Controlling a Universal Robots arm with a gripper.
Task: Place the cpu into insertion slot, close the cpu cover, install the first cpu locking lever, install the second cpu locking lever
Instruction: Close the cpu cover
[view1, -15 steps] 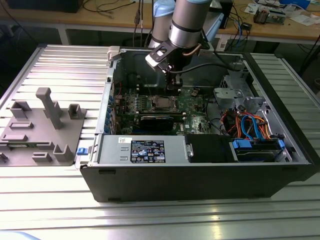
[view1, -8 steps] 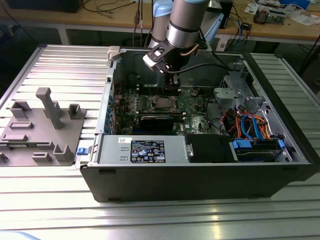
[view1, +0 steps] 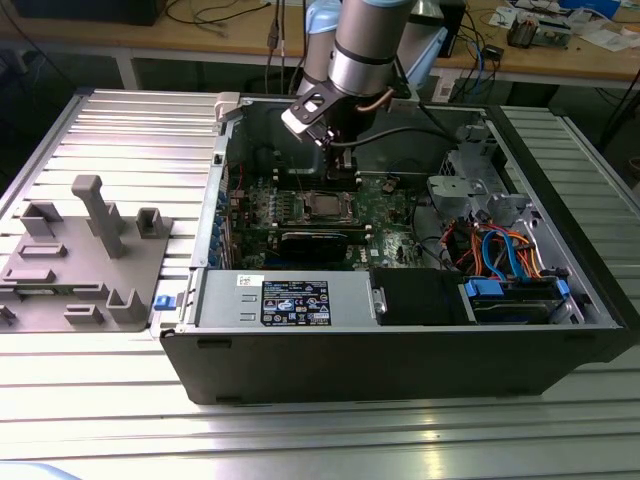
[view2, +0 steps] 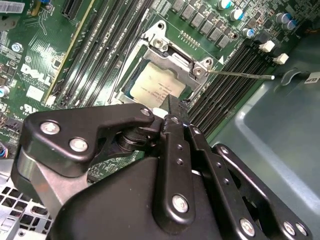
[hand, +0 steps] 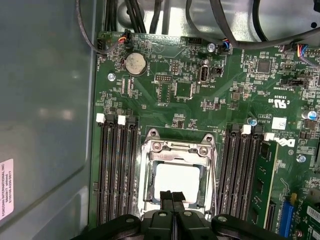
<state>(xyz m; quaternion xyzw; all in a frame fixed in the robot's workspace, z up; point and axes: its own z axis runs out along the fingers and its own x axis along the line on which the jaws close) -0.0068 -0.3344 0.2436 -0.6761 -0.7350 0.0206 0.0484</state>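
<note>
The cpu, a pale silver square, lies in the insertion slot, whose contact field is hidden under it. The silvery cpu cover lies flat over it, framing the chip. In the second wrist view one thin locking lever sticks out sideways over the memory slots. My gripper hovers just above the edge of the socket, black fingers pressed together with nothing between them. In the exterior view it hangs inside the open computer case, above the socket.
Black memory slots flank the socket on both sides. A long black card, the power supply and a drive bay with coloured cables fill the case. The grey case wall stands close by. A grey parts fixture sits outside.
</note>
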